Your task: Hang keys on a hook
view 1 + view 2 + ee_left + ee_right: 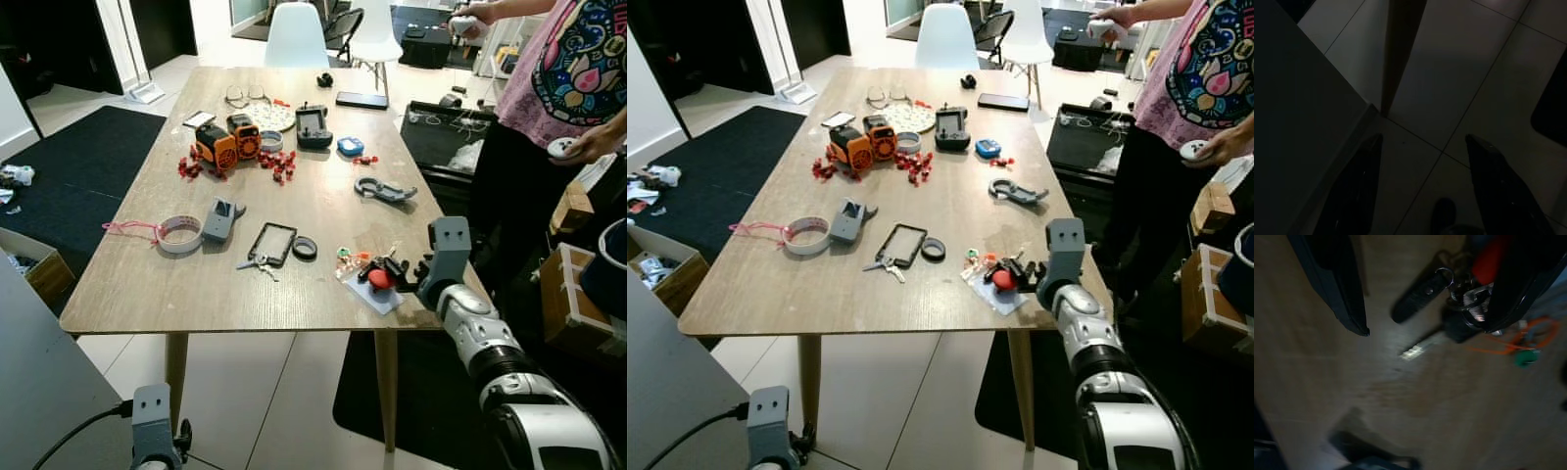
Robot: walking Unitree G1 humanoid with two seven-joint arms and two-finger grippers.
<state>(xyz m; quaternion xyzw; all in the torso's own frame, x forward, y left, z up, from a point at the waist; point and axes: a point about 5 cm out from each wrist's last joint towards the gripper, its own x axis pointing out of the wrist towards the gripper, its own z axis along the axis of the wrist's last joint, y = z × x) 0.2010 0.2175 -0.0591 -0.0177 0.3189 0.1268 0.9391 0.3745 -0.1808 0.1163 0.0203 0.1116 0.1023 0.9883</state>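
Wooden tabletop (196,284), cluttered. Keys (1464,298) with red fob at near right edge. Right gripper (400,271) over them, fingers spread wide, gripping nothing; bunch beside one finger (1518,289), off-centre. Left gripper (1420,191) idle well above floor, fingers apart.

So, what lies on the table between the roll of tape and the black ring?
In the left eye view, between the roll of tape and the black ring lie a grey tape dispenser, then a black rectangular frame with keys beside it.
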